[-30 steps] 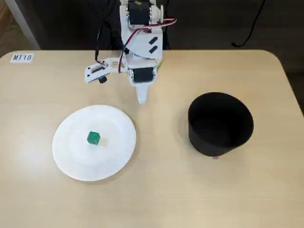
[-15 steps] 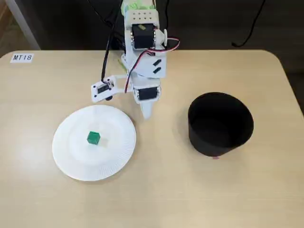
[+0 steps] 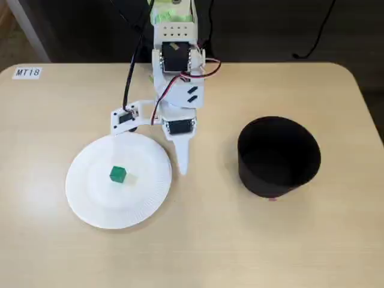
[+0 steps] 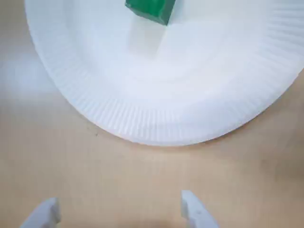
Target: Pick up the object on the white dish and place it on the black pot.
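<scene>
The small green cube sits near the middle of the white paper plate on the left of the table in the fixed view. The black pot stands upright to the right, apart from the plate. My gripper points down at the table just beside the plate's right rim, between plate and pot. In the wrist view the gripper is open and empty, its two white fingertips spread over bare table. The plate lies just ahead of them, with the cube at the top edge.
A tan table with rounded corners carries a small label reading MT18 at the back left. The arm's base and black cables stand at the back centre. The table's back edge meets a dark floor.
</scene>
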Tool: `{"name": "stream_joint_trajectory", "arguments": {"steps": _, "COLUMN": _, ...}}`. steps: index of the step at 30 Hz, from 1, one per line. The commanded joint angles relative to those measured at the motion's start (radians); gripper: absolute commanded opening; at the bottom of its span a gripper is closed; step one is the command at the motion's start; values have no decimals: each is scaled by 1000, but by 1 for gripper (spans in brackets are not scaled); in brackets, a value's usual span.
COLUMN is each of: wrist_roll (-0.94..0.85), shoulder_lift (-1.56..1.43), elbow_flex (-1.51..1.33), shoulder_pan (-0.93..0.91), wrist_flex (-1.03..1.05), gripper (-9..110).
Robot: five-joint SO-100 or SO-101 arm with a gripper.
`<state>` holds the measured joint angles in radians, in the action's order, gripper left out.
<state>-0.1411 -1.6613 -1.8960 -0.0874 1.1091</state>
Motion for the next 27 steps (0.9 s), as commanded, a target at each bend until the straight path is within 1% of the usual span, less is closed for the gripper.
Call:
{"name": "stream_joint_trajectory", "arguments": {"steps": 1, "wrist_roll": 12, "shoulder_lift": 8, "elbow_flex": 77, "shoulder_pan": -61, "wrist_flex": 5, "gripper": 34}}
{"name": "stream_joint_trajectory", "arguments": {"steps": 12, "wrist_roll": 44, "shoulder_lift": 92, "elbow_flex": 140, "shoulder_pan": -221, "wrist_flex": 23, "gripper": 36}}
{"name": "stream_joint_trajectory", "arguments": {"steps": 17, "wrist_roll": 44, "shoulder_lift": 161, "elbow_flex": 227, "shoulder_pan": -265, "wrist_flex": 80, "gripper": 36}}
{"name": "stream_joint_trajectory", "arguments": {"steps": 27, "wrist_roll": 34, "shoulder_lift": 279, "elbow_flex": 310, "shoulder_pan": -351, "wrist_flex": 106, "gripper": 36}}
